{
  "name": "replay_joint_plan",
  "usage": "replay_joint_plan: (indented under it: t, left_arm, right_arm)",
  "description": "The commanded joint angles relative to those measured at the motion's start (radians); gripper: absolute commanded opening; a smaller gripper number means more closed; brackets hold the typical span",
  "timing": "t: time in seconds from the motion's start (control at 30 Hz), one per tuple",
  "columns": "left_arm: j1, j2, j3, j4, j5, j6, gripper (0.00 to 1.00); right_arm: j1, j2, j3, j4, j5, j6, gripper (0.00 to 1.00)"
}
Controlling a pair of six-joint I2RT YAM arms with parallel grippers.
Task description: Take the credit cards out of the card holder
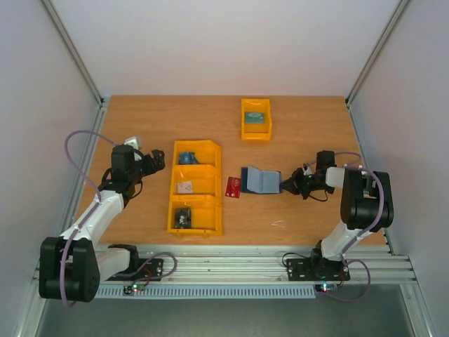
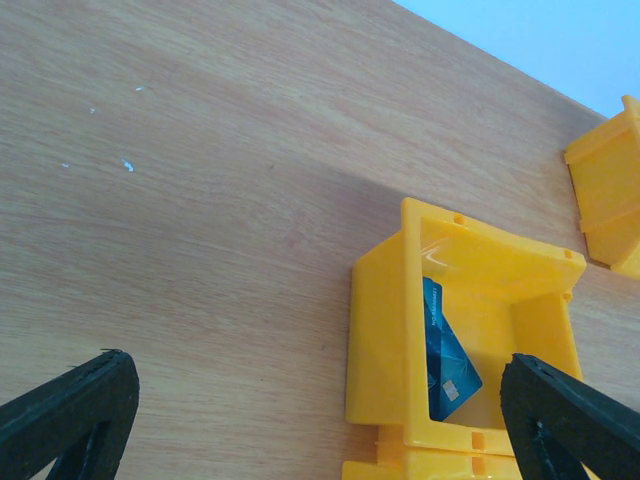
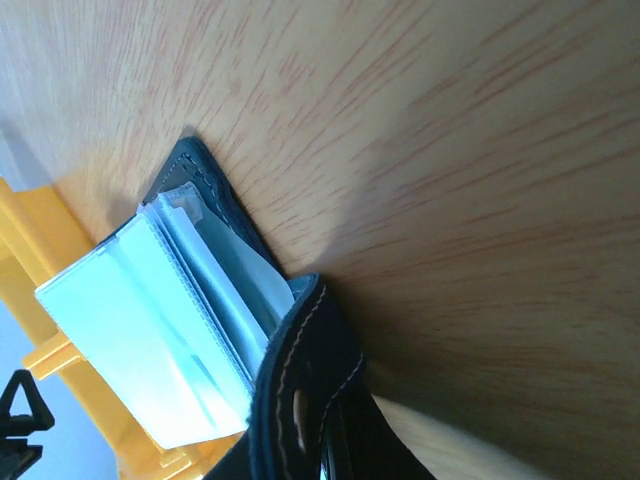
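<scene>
The card holder [image 1: 259,180] lies open on the table, dark navy with pale pockets. In the right wrist view its clear sleeves [image 3: 150,320] fan out and its dark stitched flap [image 3: 300,370] runs into my jaws. My right gripper [image 1: 290,186] is at the holder's right edge and shut on that flap. A red credit card [image 1: 233,187] lies flat on the table just left of the holder. My left gripper [image 1: 151,163] is open and empty beside the yellow bin's far compartment; its fingers [image 2: 70,410] stand wide apart.
A yellow three-compartment bin [image 1: 196,188] holds a blue chip card [image 2: 447,352] in its far section, a pale card [image 1: 184,187] in the middle and a dark item [image 1: 182,218] in the near one. A small yellow bin [image 1: 255,131] with a teal item stands at the back.
</scene>
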Motion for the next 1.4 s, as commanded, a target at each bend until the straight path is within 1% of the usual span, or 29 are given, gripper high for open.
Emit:
replay_joint_plan:
  t: [0.0,0.13,0.2,0.33,0.53,0.7,0.83,0.87,0.93,1.03,1.17,1.27,1.37]
  left_arm:
    - [0.005,0.007,0.022,0.071,0.022,0.001,0.99]
    - [0.005,0.004,0.026,0.108,0.068,0.02,0.99]
    - [0.005,0.004,0.027,0.145,0.13,0.026,0.99]
    - [-0.01,0.011,0.033,0.249,0.298,0.045,0.94]
    - [-0.085,0.026,0.07,0.272,0.432,0.112,0.89]
    - [-0.151,0.048,0.115,0.291,0.518,0.155,0.87]
    - [-0.177,0.075,0.157,0.312,0.579,0.136,0.87]
    - [-0.18,0.081,0.168,0.315,0.596,0.13,0.87]
    - [-0.189,0.09,0.191,0.321,0.629,0.127,0.87]
    - [-0.201,0.101,0.222,0.336,0.68,0.122,0.91]
    - [-0.21,0.117,0.28,0.388,0.766,0.054,0.99]
    - [-0.22,0.122,0.31,0.412,0.827,0.02,0.99]
    - [-0.222,0.121,0.304,0.417,0.8,-0.006,0.99]
  right_arm:
    - [0.008,-0.028,-0.005,0.006,0.012,-0.006,0.01]
    - [0.009,-0.101,0.042,-0.052,0.015,-0.035,0.01]
    - [0.011,-0.139,0.071,-0.088,0.014,-0.049,0.01]
    - [0.029,-0.188,0.129,-0.178,0.035,-0.086,0.01]
    - [0.08,-0.233,0.225,-0.29,0.061,-0.132,0.01]
    - [0.114,-0.276,0.326,-0.323,0.008,-0.149,0.01]
    - [0.129,-0.309,0.416,-0.351,-0.041,-0.159,0.01]
    - [0.159,-0.316,0.44,-0.358,-0.054,-0.159,0.01]
    - [0.179,-0.324,0.482,-0.367,-0.08,-0.158,0.01]
    - [0.215,-0.329,0.536,-0.347,-0.128,-0.151,0.01]
    - [0.296,-0.321,0.642,-0.315,-0.169,-0.138,0.01]
    - [0.336,-0.304,0.698,-0.247,-0.195,-0.086,0.01]
    - [0.364,-0.288,0.739,-0.145,-0.224,-0.02,0.01]
